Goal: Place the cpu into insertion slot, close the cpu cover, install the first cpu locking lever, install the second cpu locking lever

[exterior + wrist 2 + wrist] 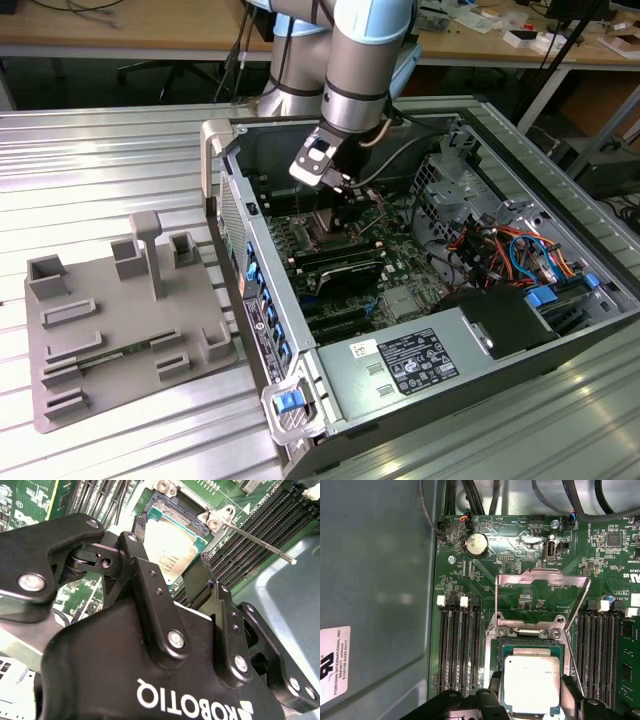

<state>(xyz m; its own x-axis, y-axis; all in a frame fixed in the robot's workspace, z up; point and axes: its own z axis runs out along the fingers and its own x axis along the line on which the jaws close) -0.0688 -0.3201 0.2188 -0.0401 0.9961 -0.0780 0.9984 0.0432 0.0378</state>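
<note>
A: Step?
B: Placing. Small silvery square cpu (532, 672) is just above black square insertion slot (502, 652); black gripper (532, 682) is holding the cpu between its fingers. Thin silver cpu cover (542, 577) is lying open.
A: Next?
B: Probably calling for a straight lowering into the slot, then release.

Bright, even light — glare on table (560, 420), case (233, 230) interior dimmer.

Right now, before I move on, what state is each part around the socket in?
cpu, held just above the insertion slot.
insertion slot, still empty, below the cpu.
cpu cover, open, tipped back.
locking lever, unlatched, standing free.
gripper, closed on the cpu.
</note>
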